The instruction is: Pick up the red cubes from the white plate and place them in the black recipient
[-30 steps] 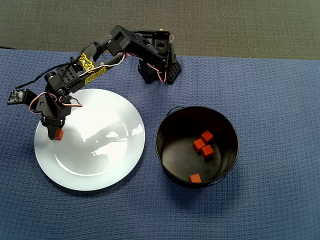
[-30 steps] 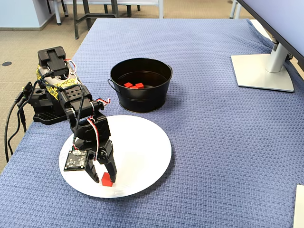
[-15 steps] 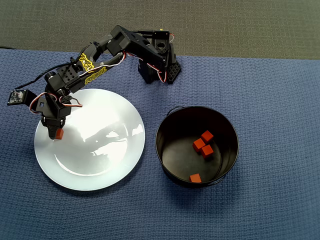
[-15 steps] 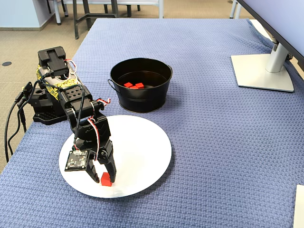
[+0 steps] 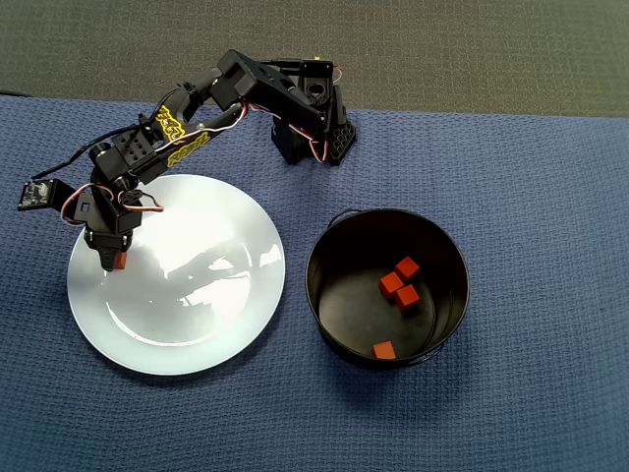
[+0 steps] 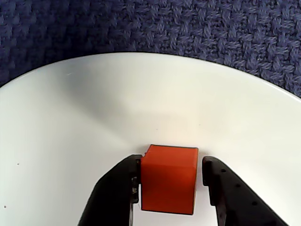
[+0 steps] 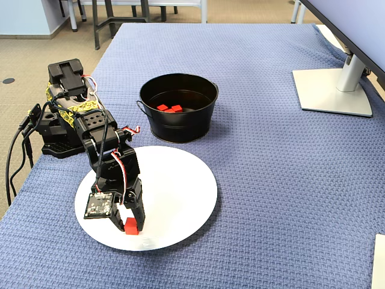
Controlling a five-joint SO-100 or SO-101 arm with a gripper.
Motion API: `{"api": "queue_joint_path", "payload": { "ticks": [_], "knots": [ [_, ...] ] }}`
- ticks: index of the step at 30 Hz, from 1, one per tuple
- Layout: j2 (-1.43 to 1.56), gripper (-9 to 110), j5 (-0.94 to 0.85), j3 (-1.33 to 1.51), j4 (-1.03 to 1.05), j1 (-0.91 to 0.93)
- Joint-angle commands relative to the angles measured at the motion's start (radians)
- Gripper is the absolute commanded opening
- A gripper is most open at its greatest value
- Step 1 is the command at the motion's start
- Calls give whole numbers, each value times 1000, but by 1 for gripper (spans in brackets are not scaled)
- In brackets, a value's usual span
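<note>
One red cube [image 6: 168, 181] lies on the white plate [image 6: 94, 103] near its left rim in the overhead view [image 5: 120, 261]. My gripper [image 6: 171, 161] is lowered onto the plate with a jaw on either side of this cube. The left jaw touches it and a narrow gap shows at the right jaw, so it is open. The fixed view shows the gripper [image 7: 132, 226] at the plate's near edge with the cube [image 7: 131, 226] between the tips. The black recipient [image 5: 339, 305] stands right of the plate [image 5: 197, 295] and holds several red cubes [image 5: 391, 285].
The arm's base [image 5: 314, 128] stands at the far edge of the blue woven cloth [image 5: 531, 197]. In the fixed view a monitor stand [image 7: 331, 90] is at the far right and cables [image 7: 12, 162] hang off the table's left edge.
</note>
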Motion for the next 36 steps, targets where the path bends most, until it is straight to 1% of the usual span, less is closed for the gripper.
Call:
{"api": "queue_joint_path", "payload": {
  "ticks": [1,9,13,17,23,27,29,31,36],
  "knots": [
    [64,7,-12,6,-17,6],
    [80,6,-2,23,-29,3],
    [83,0,8,23,-29,0],
    [101,0,37,17,-23,-3],
    [279,0,112,-31,120,-48],
    [483,0,210,-21,221,-140],
    [594,0,275,32,236,-207],
    [699,0,356,107,230,-285],
    [928,0,637,319,152,-534]
  ]
}}
